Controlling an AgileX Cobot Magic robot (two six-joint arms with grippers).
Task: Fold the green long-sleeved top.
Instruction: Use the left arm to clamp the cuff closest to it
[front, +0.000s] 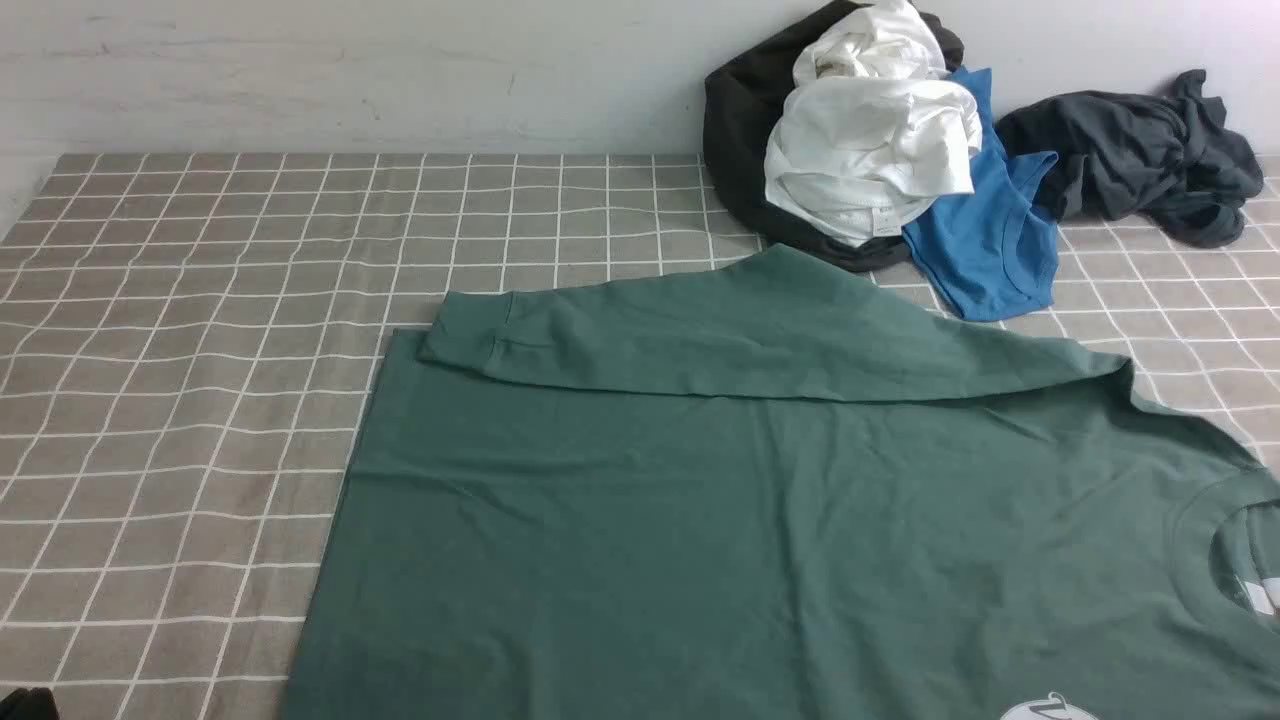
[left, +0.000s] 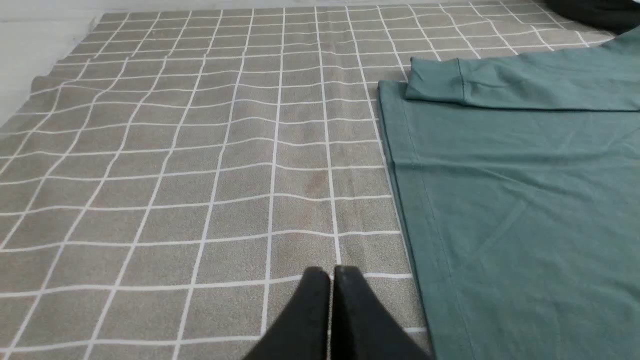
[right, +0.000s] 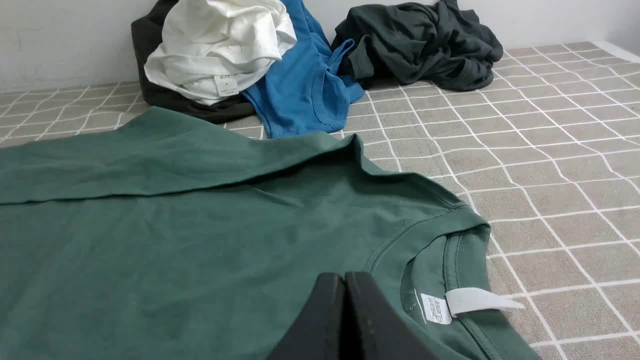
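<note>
The green top looks soft and floppy, best pinched at its cuff or hem, while the left end effector and right end effector sit pressed together, empty.

The table is covered by a grey cloth with white grid lines, slightly rippled. The green long-sleeved top lies spread flat on it, filling the lower right of the front view. In the upper right lie a black garment, a blue garment and, furthest right, a dark grey garment.
</note>
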